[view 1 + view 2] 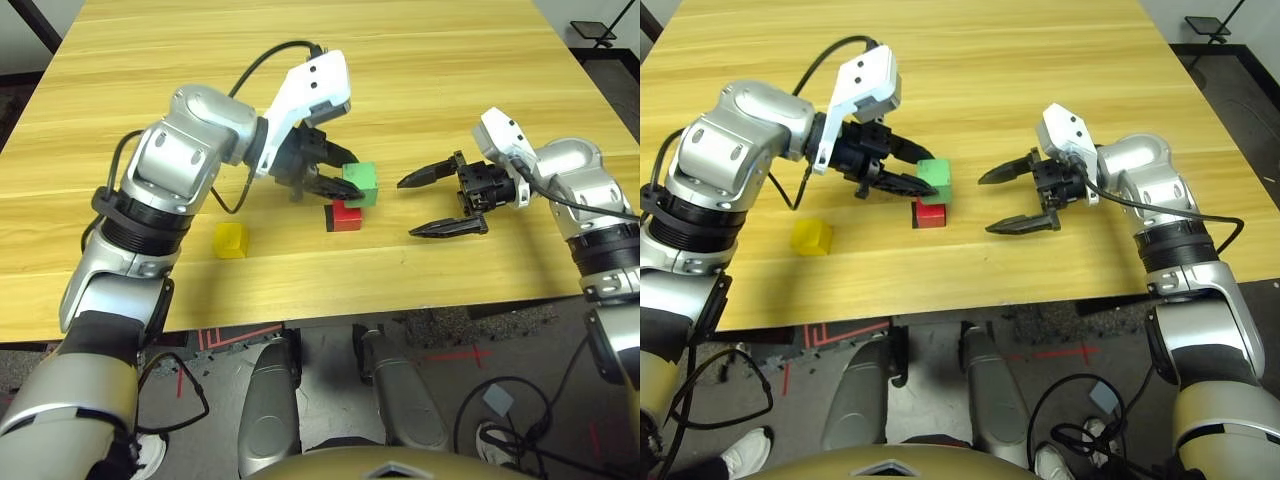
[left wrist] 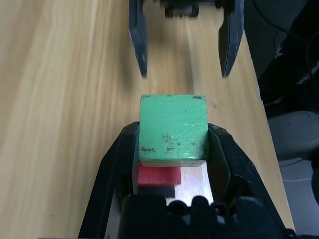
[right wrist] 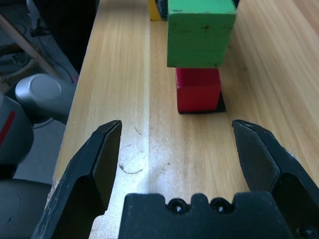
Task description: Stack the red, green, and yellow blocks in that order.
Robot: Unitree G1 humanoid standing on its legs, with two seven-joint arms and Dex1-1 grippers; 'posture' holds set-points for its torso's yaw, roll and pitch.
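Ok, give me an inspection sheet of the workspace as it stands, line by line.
Surface: light wooden table, a flat black square patch under the red block.
Job's things: red block on the patch; green block held just above it, overhanging toward the right gripper, whether it touches the red one cannot be told; yellow block apart on the table, nearer the left arm.
Clutter: nothing seen.
Grippers: left gripper shut on the green block; right gripper open, pointing at the blocks, holding nothing.
Cables: black cable looping over the left wrist; another cable along the right forearm.
Surroundings: dark floor with red tape marks and loose cables.
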